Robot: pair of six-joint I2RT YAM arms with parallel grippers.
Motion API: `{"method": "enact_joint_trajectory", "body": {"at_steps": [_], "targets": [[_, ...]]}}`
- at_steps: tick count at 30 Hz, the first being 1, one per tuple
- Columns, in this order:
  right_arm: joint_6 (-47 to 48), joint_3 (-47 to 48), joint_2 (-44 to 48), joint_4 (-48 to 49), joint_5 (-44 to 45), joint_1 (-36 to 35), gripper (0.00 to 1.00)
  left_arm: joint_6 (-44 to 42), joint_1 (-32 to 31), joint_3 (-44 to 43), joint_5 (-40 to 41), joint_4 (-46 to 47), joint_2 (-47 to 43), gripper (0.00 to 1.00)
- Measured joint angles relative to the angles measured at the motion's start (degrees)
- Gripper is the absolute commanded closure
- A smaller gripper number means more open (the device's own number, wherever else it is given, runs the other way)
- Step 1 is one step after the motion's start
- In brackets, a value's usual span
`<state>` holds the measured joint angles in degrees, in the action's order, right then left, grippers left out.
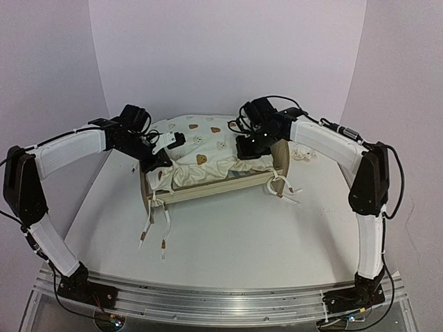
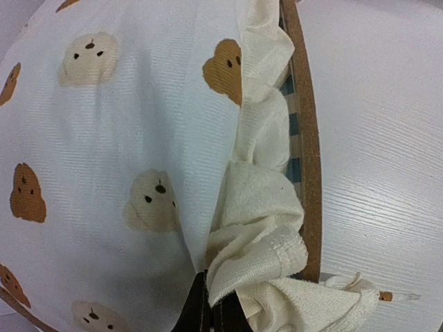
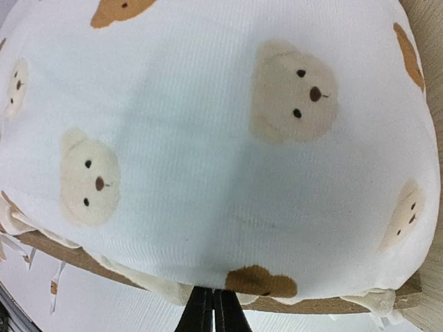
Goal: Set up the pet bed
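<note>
Left end effector [image 1: 160, 158]: positioned at the left end of the pet bed [image 1: 208, 187]. Its fingers [image 2: 199, 315] are pressed together against the frilled hem of the cushion [image 1: 201, 142]. The frill drapes over them, so it cannot be told whether any fabric is caught between them.

Pet bed: stands at the middle of the tabletop [image 1: 228, 249], long side toward the arm bases. The frame is light wood. A blue-and-white striped base [image 2: 293, 131] shows in a narrow gap between the side rail [image 2: 309, 145] and the cushion.

Contents: one cream cushion printed with tan and brown bear faces. It sits in the frame bulging and rumpled, not flat, with its frill bunched along the near rail. Cream ties [image 1: 155, 223] hang from the left corner onto the tabletop. A knotted tie [image 1: 279, 185] sits at the right corner.

Right end effector [image 1: 247, 153]: positioned over the cushion's right end, just beside the rounded headboard [image 1: 281, 160]. Its fingers [image 3: 201, 312] are closed together at the cushion's edge, with nothing visibly between them.
</note>
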<state>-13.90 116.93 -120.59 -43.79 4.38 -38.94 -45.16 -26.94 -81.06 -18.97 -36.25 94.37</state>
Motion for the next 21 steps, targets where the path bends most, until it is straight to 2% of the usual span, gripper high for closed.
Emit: {"method": "enact_joint_trajectory", "body": {"at_steps": [5,21], "targets": [[0.8,-2.4,1.7,-0.1,-3.5,0.5,1.0,-0.4,-0.5,1.3,-2.2,-2.3,-4.4,1.0],[0.4,-5.7,6.8,-0.8,-9.4,2.5,1.0,2.1,1.9,0.4,-6.7,-5.1,-6.8,1.0]]}}
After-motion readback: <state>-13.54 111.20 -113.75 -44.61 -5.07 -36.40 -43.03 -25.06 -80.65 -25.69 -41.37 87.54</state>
